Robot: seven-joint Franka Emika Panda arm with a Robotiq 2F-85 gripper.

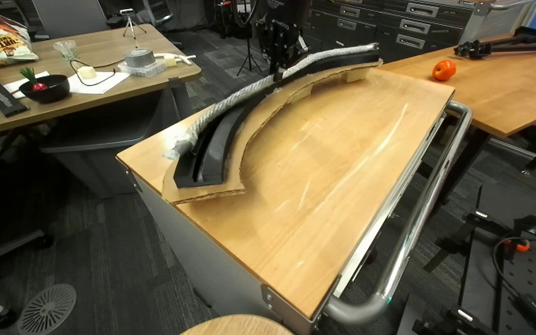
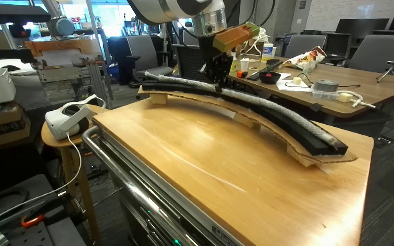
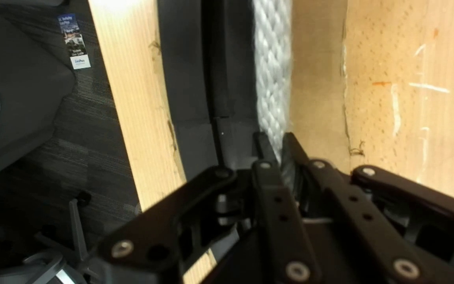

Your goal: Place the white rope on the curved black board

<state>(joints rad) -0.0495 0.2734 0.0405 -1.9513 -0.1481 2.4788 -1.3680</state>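
The white rope (image 1: 244,92) was thick, braided and pale grey-white; one end looked wrapped in something clear, the other darker and slightly frayed; it ran in a long shallow bow along the curved black board (image 1: 221,139), near the long edge of the bench (image 1: 296,153) opposite the metal rail (image 1: 428,200); the claw (image 3: 275,138) was clamped on the rope about mid-length, its fingers (image 3: 265,149) on either side.

The bench carried one rope, one board and, beneath the board, one cardboard layer (image 1: 233,172), a corner of which reached the bench's short edge; three pale blocks (image 2: 158,99) showed under the cardboard in an exterior view; beyond the bench, a brown table (image 1: 100,46) held, among other things, one snack bag (image 1: 8,44), one black bowl (image 1: 47,95) with one radish (image 1: 40,87) in it, one grey tape roll (image 1: 139,57) and two pale cubes (image 1: 86,72); one orange-red fruit (image 1: 444,70) lay on another wooden table (image 1: 510,83); one white headset (image 2: 58,123) sat on a round stool (image 2: 47,139).

The fingers hid a short stretch of rope; whether the rope touched the board or hung just above it, I could not tell; the arm (image 2: 169,13) was cut off by the top edge of an exterior view.
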